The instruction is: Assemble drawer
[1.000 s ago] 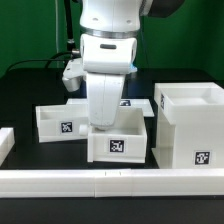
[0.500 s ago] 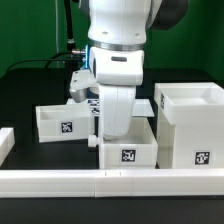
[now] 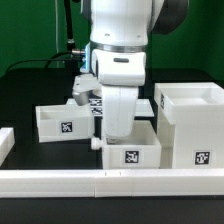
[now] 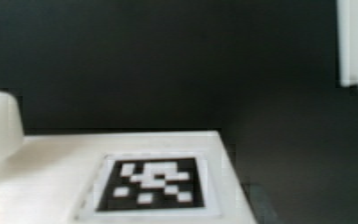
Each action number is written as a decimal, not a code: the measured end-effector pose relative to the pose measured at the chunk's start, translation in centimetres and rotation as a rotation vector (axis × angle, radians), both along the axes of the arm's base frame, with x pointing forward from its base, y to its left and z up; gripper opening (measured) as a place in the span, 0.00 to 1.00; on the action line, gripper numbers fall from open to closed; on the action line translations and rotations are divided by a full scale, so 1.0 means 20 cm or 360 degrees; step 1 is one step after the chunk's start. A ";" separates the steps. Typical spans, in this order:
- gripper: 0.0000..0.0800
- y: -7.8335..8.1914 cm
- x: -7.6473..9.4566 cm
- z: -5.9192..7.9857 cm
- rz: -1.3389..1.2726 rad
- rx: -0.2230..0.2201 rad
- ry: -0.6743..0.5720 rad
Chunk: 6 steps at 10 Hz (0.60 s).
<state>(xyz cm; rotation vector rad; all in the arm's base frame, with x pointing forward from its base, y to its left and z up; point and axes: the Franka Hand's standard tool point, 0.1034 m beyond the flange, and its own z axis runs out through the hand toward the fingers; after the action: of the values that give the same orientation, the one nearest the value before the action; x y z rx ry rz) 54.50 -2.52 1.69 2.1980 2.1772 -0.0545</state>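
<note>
Exterior view: tray (image 3: 146,156) under hidden fingers

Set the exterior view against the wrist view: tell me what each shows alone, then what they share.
Exterior view only: the arm, the housing on that view's right, a tray on its left, a second tray where the arm reaches down, and the front rail.
Wrist view only: one tag seen close up on a flat white surface, blurred; which part carries it I cannot tell.
Both: the black table and white tagged plastic. Neither shows how the jaws stand.
</note>
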 end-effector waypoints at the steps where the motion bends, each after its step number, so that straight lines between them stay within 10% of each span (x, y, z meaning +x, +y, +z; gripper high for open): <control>1: 0.05 0.02 0.01 0.00 -0.0007 0.0004 -0.0013; 6: 0.05 0.02 0.01 -0.02 0.0004 0.0001 -0.0009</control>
<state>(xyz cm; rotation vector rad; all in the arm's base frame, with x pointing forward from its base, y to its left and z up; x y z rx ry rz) 54.76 -2.07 1.29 2.1933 2.1776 -0.0475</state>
